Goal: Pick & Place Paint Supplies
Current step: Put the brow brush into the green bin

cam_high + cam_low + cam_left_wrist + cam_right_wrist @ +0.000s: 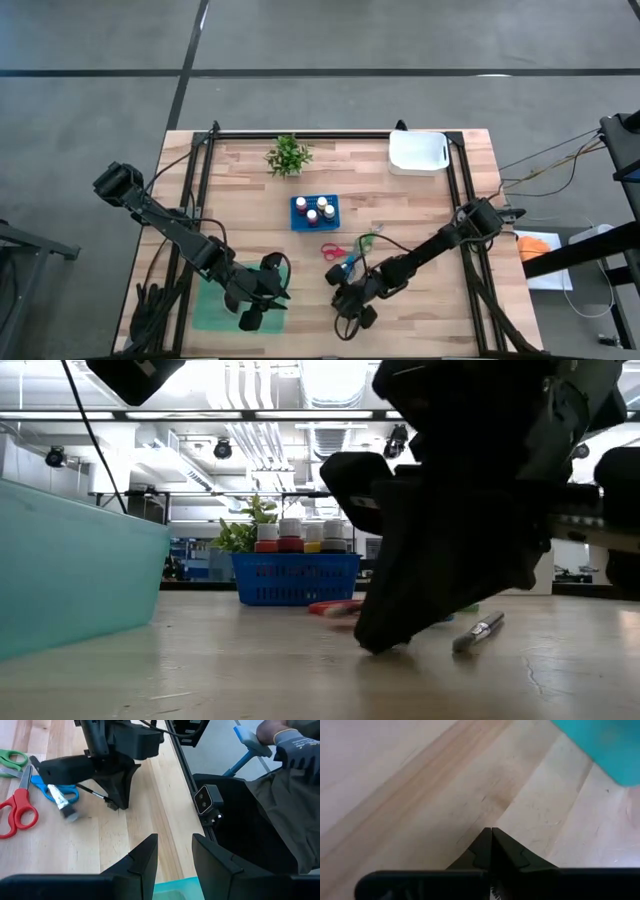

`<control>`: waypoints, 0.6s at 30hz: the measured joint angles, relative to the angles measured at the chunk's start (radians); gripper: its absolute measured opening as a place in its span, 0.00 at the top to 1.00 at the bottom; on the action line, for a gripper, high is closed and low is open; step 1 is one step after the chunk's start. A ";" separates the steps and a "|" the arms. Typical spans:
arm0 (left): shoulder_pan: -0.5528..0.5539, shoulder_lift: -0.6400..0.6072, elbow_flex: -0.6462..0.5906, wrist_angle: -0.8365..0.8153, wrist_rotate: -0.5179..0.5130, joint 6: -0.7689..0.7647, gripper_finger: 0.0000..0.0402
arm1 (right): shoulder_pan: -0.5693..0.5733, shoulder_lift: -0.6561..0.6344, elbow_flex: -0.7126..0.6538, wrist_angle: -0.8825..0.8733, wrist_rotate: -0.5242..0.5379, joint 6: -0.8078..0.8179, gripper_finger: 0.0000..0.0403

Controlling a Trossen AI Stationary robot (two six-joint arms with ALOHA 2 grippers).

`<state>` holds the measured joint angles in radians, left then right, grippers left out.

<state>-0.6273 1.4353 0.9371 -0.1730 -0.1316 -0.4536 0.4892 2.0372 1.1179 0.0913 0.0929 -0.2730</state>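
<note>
My right gripper [350, 308] is shut and points down at the tabletop near the front edge; it also shows in the left wrist view [116, 804]. A thin dark brush [95, 793] ends at its fingertips. A silver-ended brush [478, 632] lies on the wood beside it. Red scissors [17, 812], blue scissors [55, 790] and green scissors [12, 760] lie flat just beyond. Several paint bottles stand in a blue basket [315, 212]. My left gripper [175, 855] is open and empty over the right edge of a teal tray [205, 310]. My right gripper stands with its shut fingertips [491, 834] down at the tabletop, slanting from above. Nothing shows between them in the right wrist view. The thin dark brush's end [106, 799] lies right at the tips; I cannot tell whether they touch it.
A small green plant [288, 155] and a white container [418, 152] stand at the far edge. Black frame rails [462, 200] run along both sides of the table. A person's gloved hand [295, 745] shows beyond the table's front edge.
</note>
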 joint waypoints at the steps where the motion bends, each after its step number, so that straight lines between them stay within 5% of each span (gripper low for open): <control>1: 0.000 0.000 0.000 0.000 0.000 0.000 0.67 | 0.002 -0.004 0.001 0.001 0.000 -0.003 0.98; 10: 0.000 0.000 -0.001 -0.006 -0.001 0.000 0.67 | 0.031 -0.063 0.002 0.015 0.021 -0.027 0.98; 18: -0.005 0.013 -0.002 0.013 -0.136 0.060 0.67 | 0.077 -0.169 0.002 0.063 0.026 -0.094 0.98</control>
<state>-0.6323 1.4481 0.9348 -0.1603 -0.2672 -0.3931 0.5657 1.8680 1.1200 0.1548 0.1188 -0.3666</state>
